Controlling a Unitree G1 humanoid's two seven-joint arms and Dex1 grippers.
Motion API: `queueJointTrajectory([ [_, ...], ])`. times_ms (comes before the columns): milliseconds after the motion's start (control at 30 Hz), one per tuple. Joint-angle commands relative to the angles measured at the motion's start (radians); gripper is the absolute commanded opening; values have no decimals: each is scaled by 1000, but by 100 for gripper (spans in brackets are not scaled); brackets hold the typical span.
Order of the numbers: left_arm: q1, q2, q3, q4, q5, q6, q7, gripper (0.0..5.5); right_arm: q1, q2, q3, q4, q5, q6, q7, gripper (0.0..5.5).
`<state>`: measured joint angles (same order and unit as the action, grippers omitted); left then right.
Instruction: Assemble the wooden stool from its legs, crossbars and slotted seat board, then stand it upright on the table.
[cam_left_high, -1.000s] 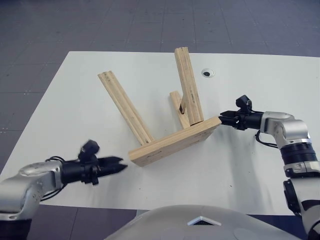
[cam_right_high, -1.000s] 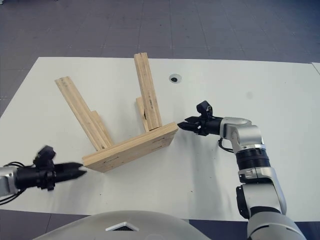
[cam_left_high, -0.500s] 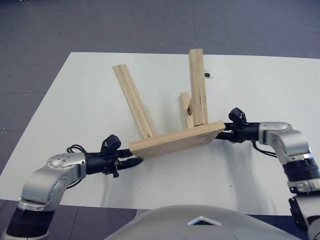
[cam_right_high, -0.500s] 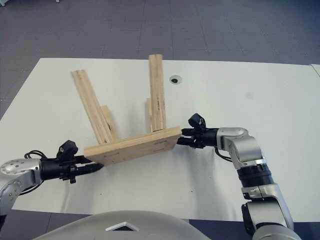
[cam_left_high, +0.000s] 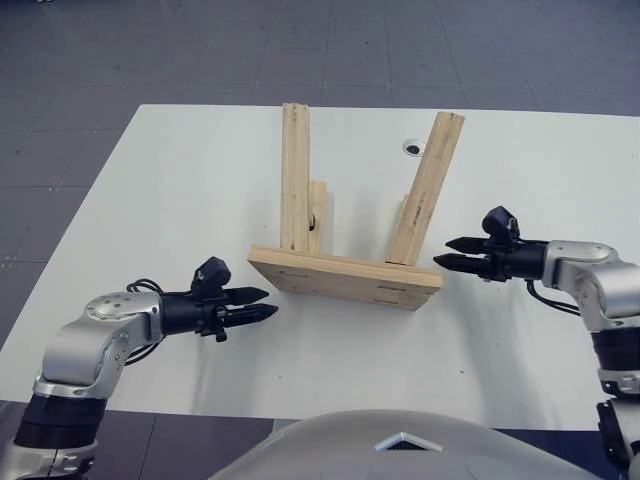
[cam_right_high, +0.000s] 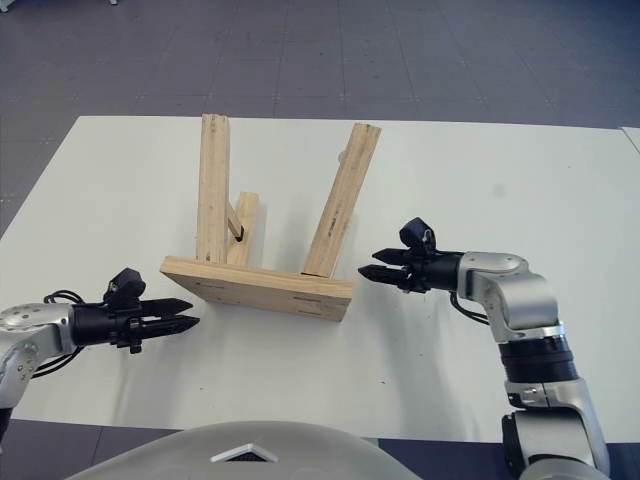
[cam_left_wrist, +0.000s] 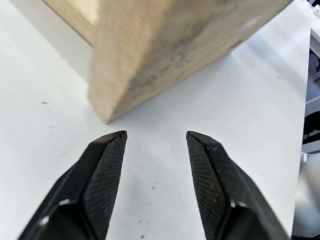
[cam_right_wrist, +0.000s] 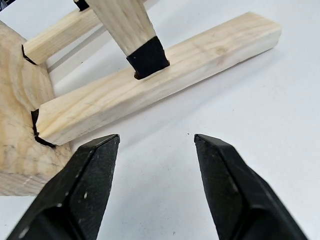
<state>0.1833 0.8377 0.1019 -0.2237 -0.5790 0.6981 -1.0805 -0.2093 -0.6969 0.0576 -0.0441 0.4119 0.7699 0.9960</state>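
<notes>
The assembled wooden stool lies on its side on the white table (cam_left_high: 170, 210). Its seat board (cam_left_high: 345, 278) stands on edge, facing me, and its two leg panels (cam_left_high: 293, 170) (cam_left_high: 428, 185) stretch away along the table. A crossbar (cam_left_high: 316, 205) shows between them. My left gripper (cam_left_high: 268, 302) is open, just off the board's left end, whose corner (cam_left_wrist: 165, 45) sits close ahead of the fingers (cam_left_wrist: 105, 165). My right gripper (cam_left_high: 442, 252) is open a short gap from the board's right end, beside a leg (cam_right_wrist: 165, 75) and crossbar (cam_right_wrist: 127, 22). Neither gripper holds anything.
A small round cable hole (cam_left_high: 413, 147) sits in the table beyond the stool's right leg. Bare table surface (cam_left_high: 540, 180) spreads to both sides of the stool and in front of it. Dark tiled floor lies past the far edge.
The stool has turned on the table, its legs swinging from leaning left to pointing straight away. Both grippers, against the board's ends half a second ago, now stand just clear of it.
</notes>
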Motion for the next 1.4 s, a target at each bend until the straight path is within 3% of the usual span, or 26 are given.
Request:
queueJointTrajectory([
  [33, -45, 35, 40, 45, 0, -74, -66, 252, 67, -40, -44, -64, 44, -71, 78, 278],
  [167, -91, 11, 36, 106, 23, -192, -117, 317, 144, -78, -45, -120, 66, -106, 142, 278],
  [367, -221, -43, -23, 231, 65, -335, -174, 320, 224, -100, -78, -212, 145, -111, 205, 322],
  [800, -257, -28, -23, 163, -26, -216, -255, 320, 197, -40, -44, -357, 279, -17, 117, 322],
  [900, -259, -15, -34, 157, -25, -206, -277, 320, 194, -38, -11, -330, 253, -40, 117, 274],
  [1033, -228, 21, -65, 172, 10, -236, -335, 265, 170, -53, 14, -233, 197, -97, 138, 212],
  [1200, -218, 23, -91, 155, 7, -235, -362, 189, 135, -51, 51, -132, 136, -169, 165, 192],
  [1400, -225, 12, -75, 99, -58, -176, -350, 180, 96, -50, 46, -110, 179, -128, 169, 188],
])
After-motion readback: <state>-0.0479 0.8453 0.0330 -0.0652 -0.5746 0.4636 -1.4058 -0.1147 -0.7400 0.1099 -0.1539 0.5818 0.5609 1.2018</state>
